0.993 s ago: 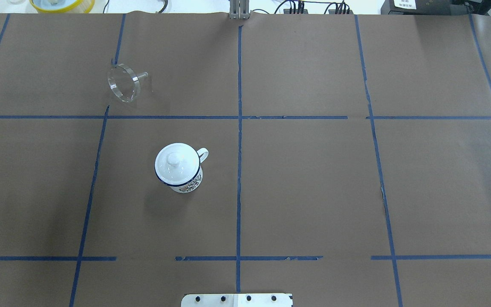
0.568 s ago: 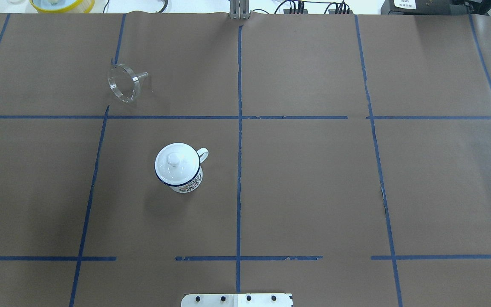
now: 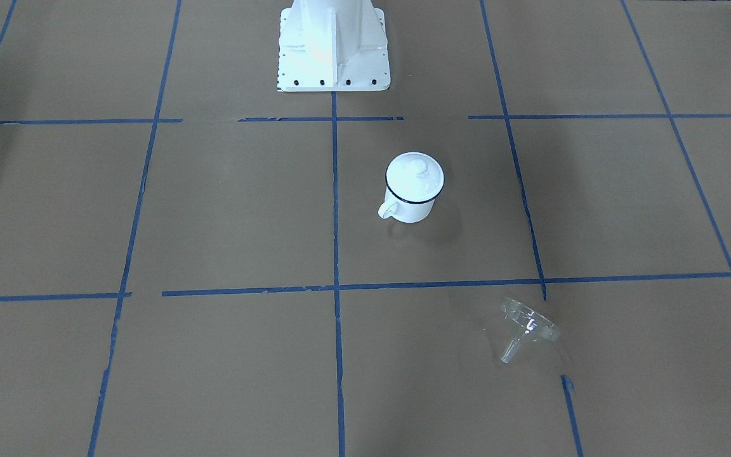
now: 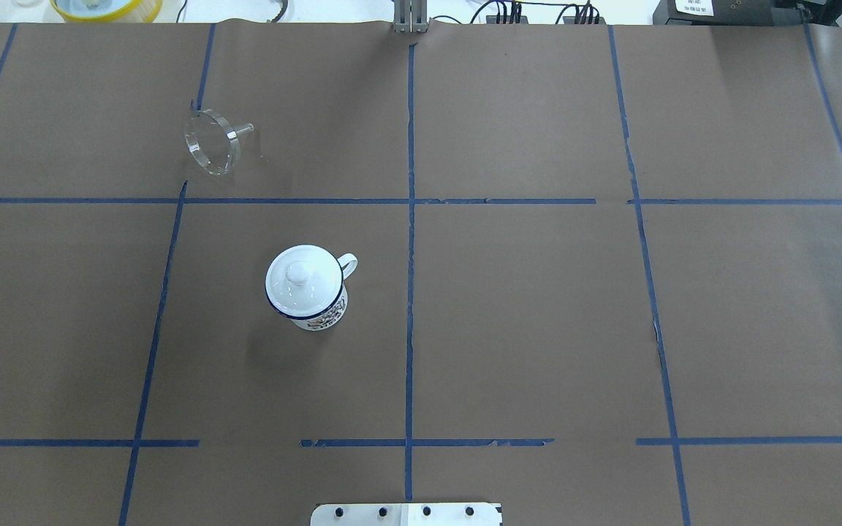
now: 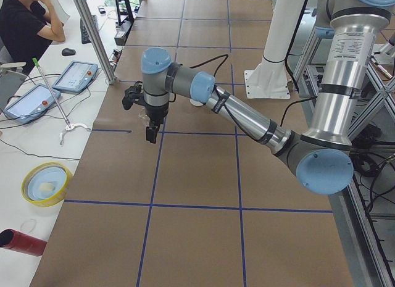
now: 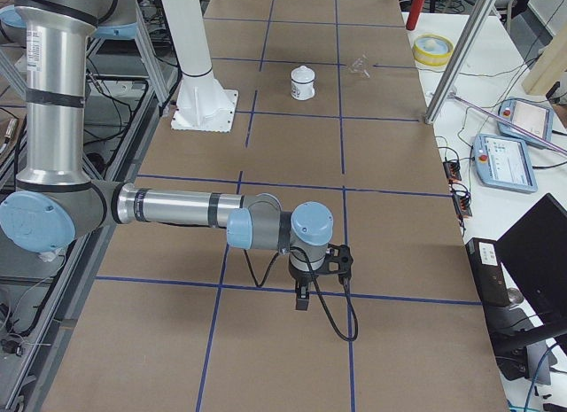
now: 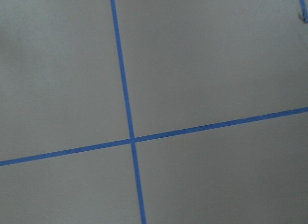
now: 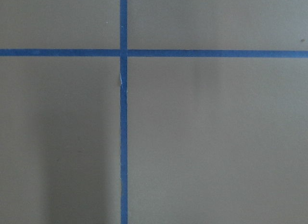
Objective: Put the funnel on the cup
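with both wide open, the left end effector (image 5: 150, 131) hangs nearer than the right end effector (image 6: 303, 297) to the funnel (image 4: 213, 142), which lies on its side on the desk (image 4: 538, 329), spout toward the centre line, beyond the lidded cup (image 4: 319, 313).

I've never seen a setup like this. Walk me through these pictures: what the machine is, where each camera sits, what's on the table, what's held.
The machine is a two-armed robot at a paper-covered table marked with blue tape lines. Two cameras look down on it, one from behind the robot and one opposite. Two more stand at the table's ends, and one rides each wrist, seeing only paper. The left hand and right hand hang above bare paper, holding nothing; they are both open. A clear funnel lies on its side. The white cup stands apart from it, its lid on.
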Robot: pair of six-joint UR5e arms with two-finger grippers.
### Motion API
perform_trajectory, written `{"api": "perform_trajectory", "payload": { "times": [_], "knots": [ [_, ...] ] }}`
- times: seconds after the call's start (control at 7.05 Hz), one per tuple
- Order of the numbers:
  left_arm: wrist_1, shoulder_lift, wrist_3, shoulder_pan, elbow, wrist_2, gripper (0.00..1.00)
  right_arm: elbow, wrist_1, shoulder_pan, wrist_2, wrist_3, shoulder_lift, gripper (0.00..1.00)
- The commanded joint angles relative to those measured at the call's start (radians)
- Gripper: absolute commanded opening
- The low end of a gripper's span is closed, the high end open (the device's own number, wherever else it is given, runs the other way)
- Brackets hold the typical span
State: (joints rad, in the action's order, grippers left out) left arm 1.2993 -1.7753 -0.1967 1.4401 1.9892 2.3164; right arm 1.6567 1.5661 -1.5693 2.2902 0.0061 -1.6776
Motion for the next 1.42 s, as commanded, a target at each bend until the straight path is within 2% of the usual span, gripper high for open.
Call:
{"api": "perform_trajectory", "payload": {
  "times": [0.0,0.28,0.57,0.71,0.99,1.14,1.28],
  "knots": [
    [-0.012,-0.122,-0.256,-0.171,0.049,0.012,1.00,0.000,0.000,0.000,0.000,0.000,-0.001,1.00],
    [-0.006,-0.225,-0.455,-0.327,0.059,-0.005,1.00,0.000,0.000,0.000,0.000,0.000,-0.001,1.00],
    [-0.006,-0.317,-0.524,-0.496,0.046,-0.121,1.00,0.000,0.000,0.000,0.000,0.000,-0.001,1.00],
    [-0.005,-0.354,-0.620,-0.583,0.030,-0.152,1.00,0.000,0.000,0.000,0.000,0.000,-0.001,1.00],
    [0.021,-0.366,-0.639,-0.625,0.016,-0.181,1.00,0.000,0.000,0.000,0.000,0.000,-0.001,1.00],
    [0.078,-0.366,-0.708,-0.688,-0.025,-0.192,1.00,0.000,0.000,0.000,0.000,0.000,-0.001,1.00],
    [0.125,-0.371,-0.781,-0.734,-0.042,-0.286,1.00,0.000,0.000,0.000,0.000,0.000,-0.001,1.00]
  ]
}}
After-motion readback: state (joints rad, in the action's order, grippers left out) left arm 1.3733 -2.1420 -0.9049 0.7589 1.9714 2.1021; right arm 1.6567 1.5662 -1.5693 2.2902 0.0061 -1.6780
